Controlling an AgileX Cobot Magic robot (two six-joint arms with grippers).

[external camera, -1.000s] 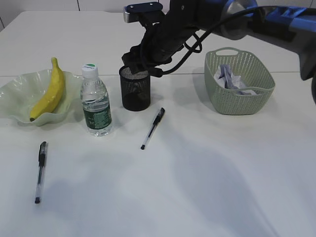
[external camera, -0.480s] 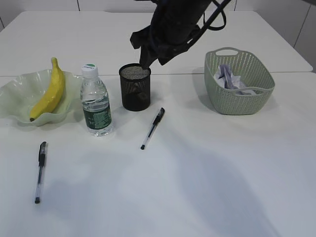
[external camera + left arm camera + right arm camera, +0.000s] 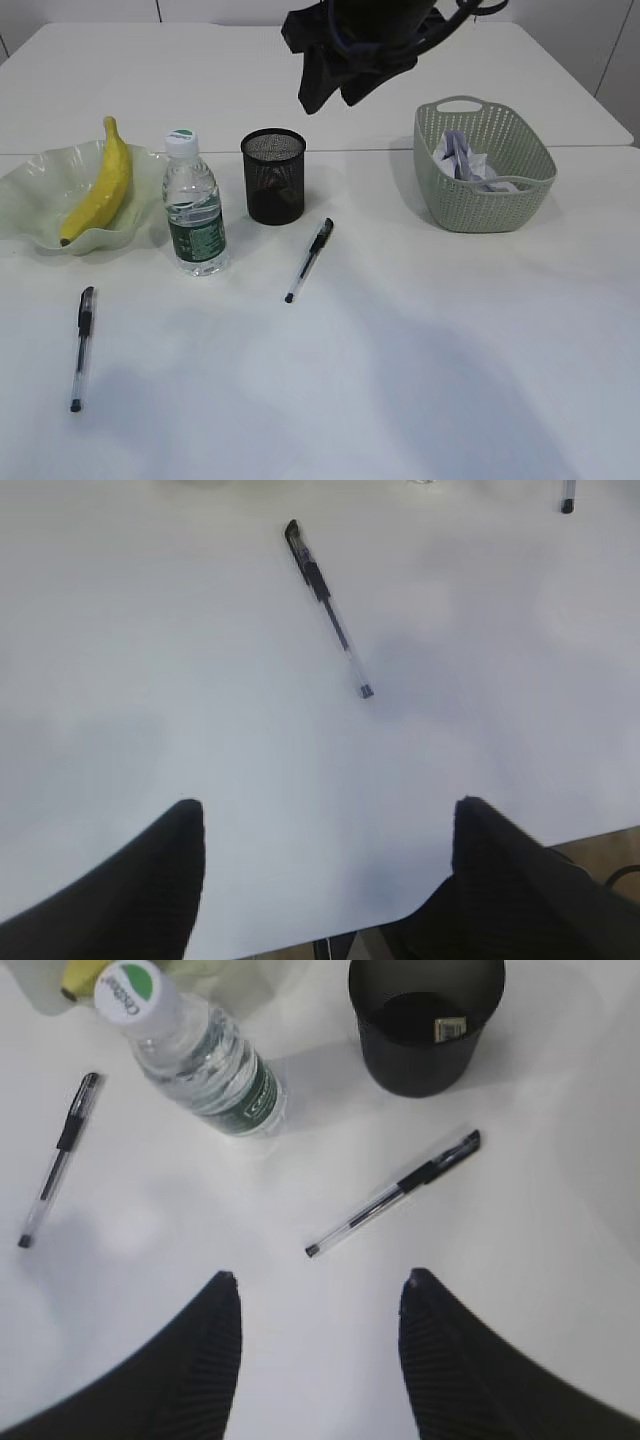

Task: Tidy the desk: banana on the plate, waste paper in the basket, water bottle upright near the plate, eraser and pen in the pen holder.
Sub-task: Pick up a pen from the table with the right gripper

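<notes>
On the desk (image 3: 420, 350) the basket (image 3: 485, 180) holds the paper, the plate (image 3: 30, 215) carries the banana (image 3: 100, 190), and the water bottle (image 3: 193, 205) stands beside it. The eraser (image 3: 450, 1028) lies inside the pen holder (image 3: 273, 175). Two pens (image 3: 309, 259) (image 3: 80, 345) remain to be picked up. Both sets of fingers (image 3: 225, 1320) (image 3: 185, 840) are seen open and empty.
</notes>
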